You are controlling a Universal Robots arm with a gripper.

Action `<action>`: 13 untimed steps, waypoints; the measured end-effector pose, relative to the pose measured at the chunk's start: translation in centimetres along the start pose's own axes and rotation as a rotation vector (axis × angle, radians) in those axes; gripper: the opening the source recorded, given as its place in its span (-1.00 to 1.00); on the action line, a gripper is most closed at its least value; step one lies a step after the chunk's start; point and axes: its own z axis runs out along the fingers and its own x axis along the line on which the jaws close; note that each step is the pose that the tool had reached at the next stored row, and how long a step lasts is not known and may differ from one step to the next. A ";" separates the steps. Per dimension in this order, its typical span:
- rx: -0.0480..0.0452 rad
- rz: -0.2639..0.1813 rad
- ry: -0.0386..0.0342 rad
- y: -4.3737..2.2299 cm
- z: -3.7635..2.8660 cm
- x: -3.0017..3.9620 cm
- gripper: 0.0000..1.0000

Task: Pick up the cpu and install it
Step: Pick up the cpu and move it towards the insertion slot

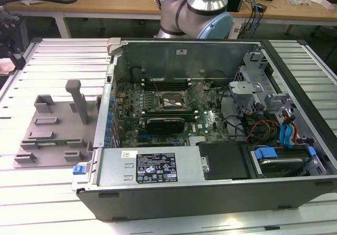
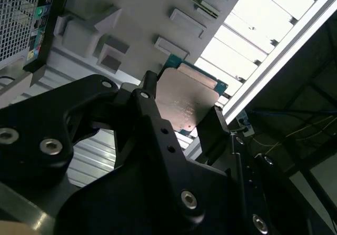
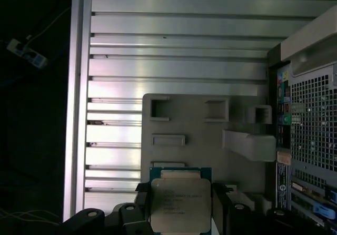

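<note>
The cpu point(image 3: 180, 208), a flat square chip with a silver top and a green rim, sits between my gripper's point(image 3: 180, 194) black fingers point(image 3: 141, 192), which are shut on two opposite edges. In the second wrist view the cpu point(image 2: 185, 99) is held the same way by the gripper point(image 2: 181, 104), tilted in the picture. It hangs well above the grey fixture plate point(image 3: 200, 140). The black-and-metal socket frame point(image 1: 169, 102) lies on the motherboard inside the open computer case point(image 1: 210, 50).
The grey fixture plate point(image 1: 52, 129) with upright blocks lies on the slatted metal table point(image 1: 58, 61), on the exterior view's left of the case. The arm's base point(image 1: 195, 8) stands behind the case. The table's edge rail point(image 3: 78, 114) borders a dark floor.
</note>
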 end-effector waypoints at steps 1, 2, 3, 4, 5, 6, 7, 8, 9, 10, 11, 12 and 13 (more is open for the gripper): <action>0.0001 0.000 0.0001 -0.01 -0.01 -0.34 0.09; 0.0000 0.000 0.0000 -0.01 -0.01 -0.55 0.09; 0.0001 0.000 0.0001 -0.02 -0.01 -0.82 0.09; 0.0001 0.000 0.0000 -0.02 -0.01 -1.01 0.09; 0.0000 0.000 -0.0001 -0.02 -0.01 -1.15 0.09; 0.0001 0.000 0.0000 -0.03 -0.01 -1.33 0.09; 0.0000 0.000 0.0000 -0.03 -0.01 -1.50 0.09; 0.0000 0.000 0.0000 -0.04 -0.02 -1.82 0.09; 0.0001 0.000 0.0000 -0.05 -0.02 -2.03 0.09; 0.0001 0.000 0.0000 -0.05 -0.02 -2.20 0.09; 0.0001 0.000 0.0000 -0.05 -0.02 -2.33 0.09; 0.0000 0.000 0.0001 -0.06 -0.02 -2.54 0.09; 0.0001 0.000 0.0000 -0.06 -0.02 -2.82 0.09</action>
